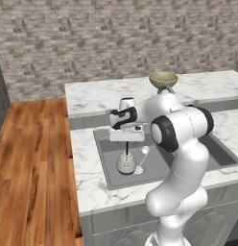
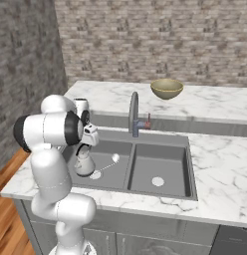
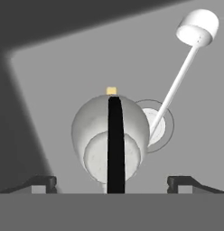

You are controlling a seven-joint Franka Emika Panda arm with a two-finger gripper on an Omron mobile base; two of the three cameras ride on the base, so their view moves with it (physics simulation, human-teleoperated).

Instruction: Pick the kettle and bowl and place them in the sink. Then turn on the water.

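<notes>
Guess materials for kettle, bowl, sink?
Kettle: pale matte body, probably ceramic or enamel; black handle looks plastic. Bowl: olive-tan outside, lighter inside, likely glazed ceramic. Sink: even grey, looks like brushed steel. All rendered, so these are guesses.

No readable text, labels, brands or numbers anywhere. Kettle [image 1: 126, 164], bowl [image 2: 167, 88] and sink [image 2: 187, 149] surfaces are all plain, no markings.
</notes>
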